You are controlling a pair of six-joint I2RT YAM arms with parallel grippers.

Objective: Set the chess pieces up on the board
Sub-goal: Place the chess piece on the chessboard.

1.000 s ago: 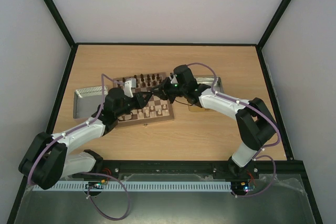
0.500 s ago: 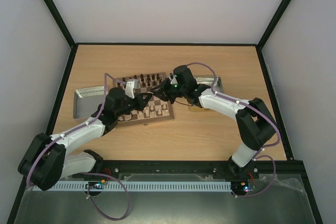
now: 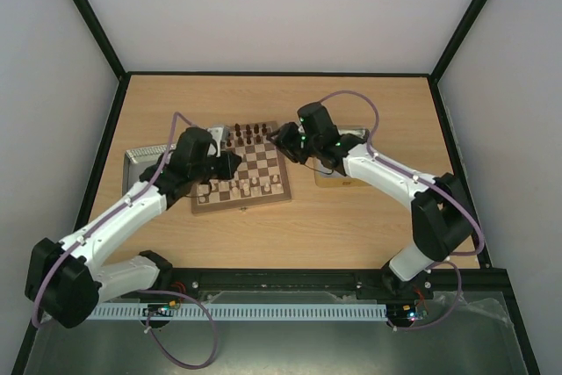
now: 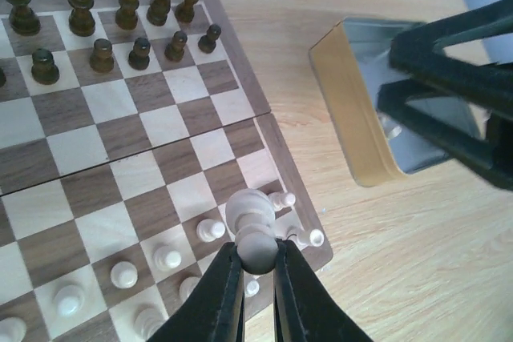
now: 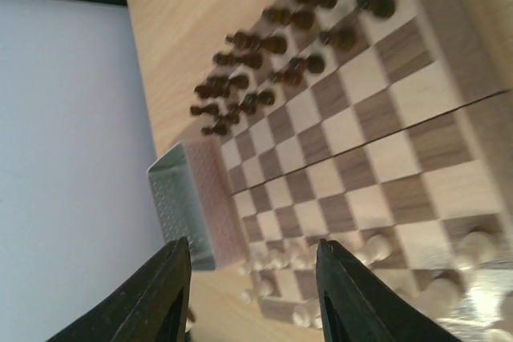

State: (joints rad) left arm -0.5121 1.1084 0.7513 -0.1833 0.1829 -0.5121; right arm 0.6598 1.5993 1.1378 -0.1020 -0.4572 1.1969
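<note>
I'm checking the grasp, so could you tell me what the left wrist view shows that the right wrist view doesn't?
Left wrist only: the left gripper shut on a cream wooden chess piece. Right wrist only: the dimpled silver metal tin by the board's left edge. Both: the square checkered wooden chessboard and its dark brown chess pieces.
</note>
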